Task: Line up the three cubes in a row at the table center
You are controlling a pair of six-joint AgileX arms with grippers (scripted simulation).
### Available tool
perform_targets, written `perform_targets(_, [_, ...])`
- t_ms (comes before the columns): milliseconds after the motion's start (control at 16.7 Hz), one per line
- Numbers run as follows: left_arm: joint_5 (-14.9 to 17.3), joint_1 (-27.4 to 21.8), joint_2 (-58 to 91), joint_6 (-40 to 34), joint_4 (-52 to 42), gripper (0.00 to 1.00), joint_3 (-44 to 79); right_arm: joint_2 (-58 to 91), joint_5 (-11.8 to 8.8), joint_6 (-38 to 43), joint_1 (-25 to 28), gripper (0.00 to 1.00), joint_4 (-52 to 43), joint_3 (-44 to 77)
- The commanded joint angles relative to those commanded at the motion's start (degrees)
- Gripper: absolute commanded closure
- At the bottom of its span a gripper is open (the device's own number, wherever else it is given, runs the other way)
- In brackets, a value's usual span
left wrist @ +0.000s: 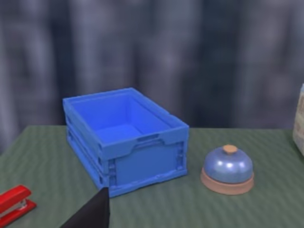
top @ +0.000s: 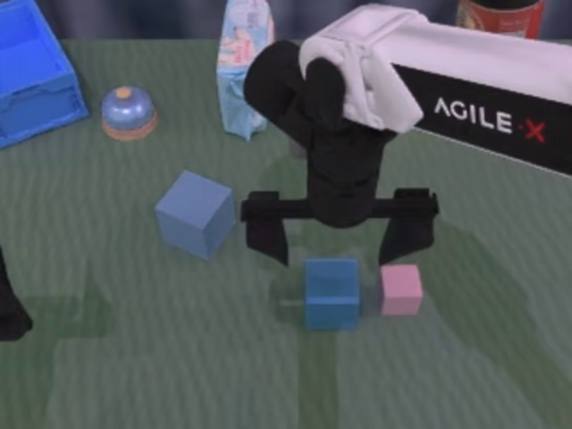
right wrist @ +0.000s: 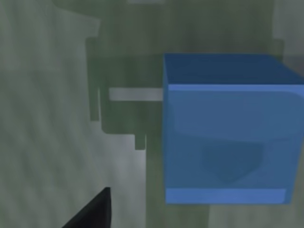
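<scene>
The bright blue cube (top: pixel 332 292) and the small pink cube (top: pixel 400 289) sit side by side on the green table (top: pixel 179 357) near its middle, a narrow gap between them. The larger pale greyish-blue cube (top: pixel 194 214) stands apart to their left, turned at an angle. My right gripper (top: pixel 338 237) hovers just behind the blue and pink cubes, open wide and holding nothing. In the right wrist view the blue cube (right wrist: pixel 228 128) fills the frame beside one dark fingertip (right wrist: pixel 97 209). My left gripper (top: pixel 9 313) is parked at the table's left edge.
A blue crate (top: pixel 31 76) (left wrist: pixel 126 137) stands at the back left with a service bell (top: pixel 128 112) (left wrist: pixel 228 170) beside it. A pale printed packet (top: pixel 243 67) stands behind the right arm, and a red can (top: pixel 500 13) at the back right. A red stapler (left wrist: pixel 14 204) lies near the left gripper.
</scene>
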Motion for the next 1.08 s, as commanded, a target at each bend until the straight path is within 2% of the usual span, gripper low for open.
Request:
perform_targets(180, [0.10, -0.47, 1.56, 0.10, -1.02, 0.00, 1.56, -1.70, 0.66, -1.00, -0.60, 0.00, 1.03, -1.37])
perform_targets(480, [0.32, -3.57, 14.84, 0.85, -9.40, 0.00, 14.66, -16.27, 4.75, -7.62, -5.87, 0.00, 8.47, -12.23])
perform_targets(780, [0.30, -8.26, 41.33, 2.04, -24.67, 0.00, 37.66, -42.86, 8.03, -17.32, -14.92, 0.00, 20.62, -32.92])
perform_targets(1080, [0.47, -13.55, 74.39, 3.34, -42.73, 0.00, 62.08, -74.41, 8.51, -28.08, -25.45, 0.00, 35.29, -59.95])
